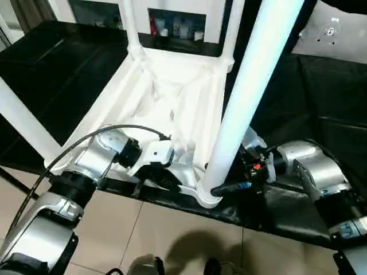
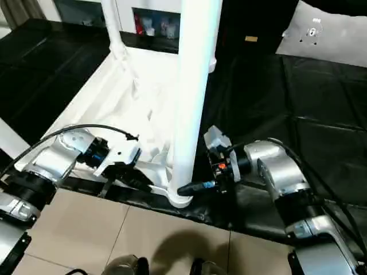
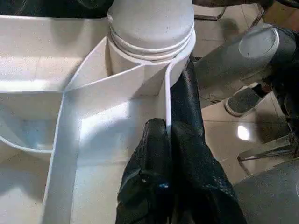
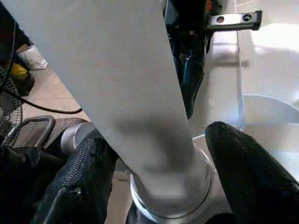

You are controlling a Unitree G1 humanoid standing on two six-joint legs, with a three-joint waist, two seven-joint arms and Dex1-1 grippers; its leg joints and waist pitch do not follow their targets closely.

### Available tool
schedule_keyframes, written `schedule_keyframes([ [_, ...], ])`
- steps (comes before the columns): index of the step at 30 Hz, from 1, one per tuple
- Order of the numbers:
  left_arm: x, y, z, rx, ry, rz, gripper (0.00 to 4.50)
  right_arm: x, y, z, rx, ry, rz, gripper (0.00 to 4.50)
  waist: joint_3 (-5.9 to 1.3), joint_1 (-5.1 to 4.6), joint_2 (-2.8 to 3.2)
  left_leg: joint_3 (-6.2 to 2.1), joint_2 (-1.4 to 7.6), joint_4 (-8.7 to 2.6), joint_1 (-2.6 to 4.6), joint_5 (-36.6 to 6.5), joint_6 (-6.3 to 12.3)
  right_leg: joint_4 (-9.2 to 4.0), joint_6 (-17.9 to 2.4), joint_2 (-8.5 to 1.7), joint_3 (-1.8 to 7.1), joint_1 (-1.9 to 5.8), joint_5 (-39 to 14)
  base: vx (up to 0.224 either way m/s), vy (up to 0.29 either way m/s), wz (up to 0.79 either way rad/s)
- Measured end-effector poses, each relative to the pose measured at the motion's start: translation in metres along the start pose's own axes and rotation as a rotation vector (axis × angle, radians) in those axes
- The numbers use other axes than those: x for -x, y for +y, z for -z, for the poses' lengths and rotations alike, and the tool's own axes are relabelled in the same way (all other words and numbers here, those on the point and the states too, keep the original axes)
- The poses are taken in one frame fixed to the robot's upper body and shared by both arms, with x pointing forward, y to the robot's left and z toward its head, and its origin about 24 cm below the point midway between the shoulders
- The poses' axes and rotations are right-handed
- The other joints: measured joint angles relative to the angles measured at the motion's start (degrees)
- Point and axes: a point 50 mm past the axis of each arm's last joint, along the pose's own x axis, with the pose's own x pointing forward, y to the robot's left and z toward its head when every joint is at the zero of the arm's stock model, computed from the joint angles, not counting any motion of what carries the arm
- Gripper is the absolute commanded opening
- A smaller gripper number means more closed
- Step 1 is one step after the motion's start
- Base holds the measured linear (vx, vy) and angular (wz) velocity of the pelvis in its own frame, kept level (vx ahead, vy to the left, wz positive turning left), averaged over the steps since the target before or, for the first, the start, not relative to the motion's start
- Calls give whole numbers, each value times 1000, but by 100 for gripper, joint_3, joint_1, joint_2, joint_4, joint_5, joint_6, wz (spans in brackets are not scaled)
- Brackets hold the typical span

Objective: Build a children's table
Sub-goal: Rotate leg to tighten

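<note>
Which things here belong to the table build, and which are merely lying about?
Job: upturned white plastic tabletop; long white tapered leg in its near corner socket; two far legs.
Lying about: white cabinet with glass doors; flat white board; black worktable covering.

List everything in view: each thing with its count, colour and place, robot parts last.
table top: one, white, upside down on the black cover, ribbed underside up.
table legs: four, white, upright in the corner sockets; the nearest stands at the front right corner.
black cover: one, spread under the table top.
white cabinet with glass doors: one, behind the table.
flat white board: one, on the cover at the far right.
tiled floor: beige, in front.
left gripper: black fingers shut on the table top's front rim wall.
right gripper: black fingers either side of the nearest leg's base, gaps visible.
</note>
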Motion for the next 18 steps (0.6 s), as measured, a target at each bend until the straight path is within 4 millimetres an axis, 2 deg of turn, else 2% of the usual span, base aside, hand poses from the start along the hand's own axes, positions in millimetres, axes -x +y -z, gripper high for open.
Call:
schedule_keyframes([
  [3,0,0,0,-5,0,2,0,-1,1,2,-8,4,-21,286,0,0,-6,0,0,1,-1,0,1,-1,0,-1,0,0,0,0,0,0],
  [5,0,1,0,-5,0,4,0,-3,1,2,-10,3,-27,258,1,-2,-12,0,0,2,0,0,0,0,0,-1,0,0,0,0,0,0],
  [12,1,2,-1,21,-22,-8,0,-8,3,2,-43,-44,-7,225,0,0,-14,0,0,2,2,0,0,2,1,-1,0,1,0,0,0,0],
  [18,4,6,3,125,-37,-111,0,-9,6,6,-74,-119,177,220,2,-93,-12,0,1,0,19,14,-22,5,9,0,2,8,0,0,0,0],
])
